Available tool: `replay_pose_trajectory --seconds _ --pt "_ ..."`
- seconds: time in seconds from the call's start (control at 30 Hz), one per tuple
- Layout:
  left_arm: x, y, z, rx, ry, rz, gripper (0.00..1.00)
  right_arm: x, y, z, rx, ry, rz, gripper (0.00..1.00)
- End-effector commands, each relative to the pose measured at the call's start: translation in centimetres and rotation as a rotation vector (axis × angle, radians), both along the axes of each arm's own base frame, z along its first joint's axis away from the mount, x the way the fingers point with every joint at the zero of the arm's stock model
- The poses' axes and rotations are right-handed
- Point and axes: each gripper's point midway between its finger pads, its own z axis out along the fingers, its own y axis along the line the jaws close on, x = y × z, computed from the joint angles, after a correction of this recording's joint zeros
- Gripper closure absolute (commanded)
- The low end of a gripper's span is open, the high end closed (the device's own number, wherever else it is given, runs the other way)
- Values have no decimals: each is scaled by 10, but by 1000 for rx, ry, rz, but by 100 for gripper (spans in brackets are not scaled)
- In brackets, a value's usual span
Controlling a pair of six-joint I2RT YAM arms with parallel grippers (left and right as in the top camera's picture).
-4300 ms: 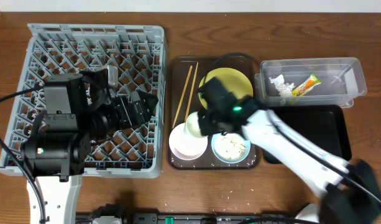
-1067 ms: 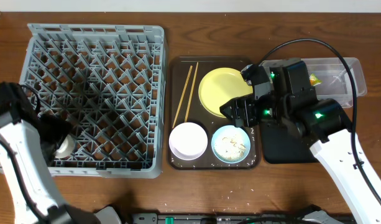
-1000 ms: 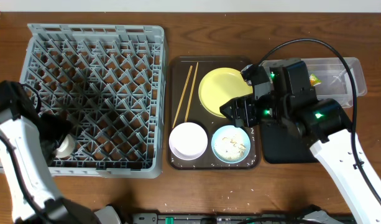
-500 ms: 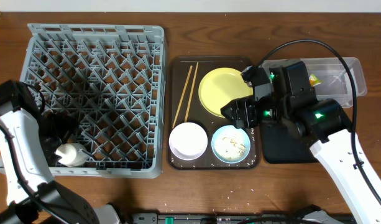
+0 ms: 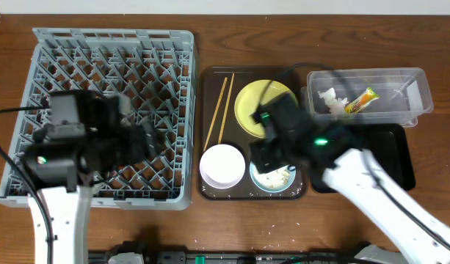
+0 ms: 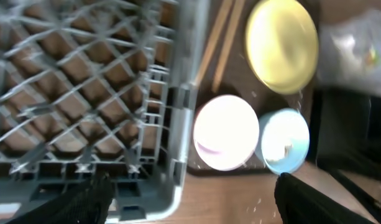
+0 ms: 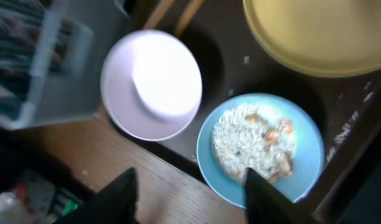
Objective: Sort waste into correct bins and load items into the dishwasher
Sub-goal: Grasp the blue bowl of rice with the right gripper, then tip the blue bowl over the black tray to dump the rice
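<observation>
Right claw (image 7: 193,199) hung open & empty just above round light blue bowl (image 7: 305,158) w/ rice (image 7: 240,146), near-right on dark brown serving tray (image 7: 224,59); left claw (image 6: 191,190), open too, was farther off.

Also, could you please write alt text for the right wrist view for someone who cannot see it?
A light blue bowl holding leftover rice sits beside an empty white bowl on a dark brown tray, with the edge of a yellow plate above. The right gripper, its two dark fingers framing the bottom, is open and holds nothing.
</observation>
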Motion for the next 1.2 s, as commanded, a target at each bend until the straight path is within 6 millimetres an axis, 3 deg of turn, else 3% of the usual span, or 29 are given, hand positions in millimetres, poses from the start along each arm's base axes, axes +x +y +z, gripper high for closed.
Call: replay_pose_trajectory --seconds 0.0,0.17,0.33,0.63,1.0,1.17 --pt "-3 -8 3 81 -30 -81 16 6 -5 -35 -185 0 -139 56" --pt "-7 -11 1 86 -14 -99 15 0 2 -83 -275 110 -176 69" --pt "-8 -10 0 92 -10 -96 15 -4 3 -103 -309 165 -174 71" --pt "-8 -10 0 92 -10 -96 15 -10 13 -114 -279 222 -155 70" --pt "-8 -10 0 92 -10 -96 14 -11 -3 -134 -294 240 -269 80" --pt "-8 -10 0 92 -10 -96 15 -5 -14 -134 -297 254 -332 95"
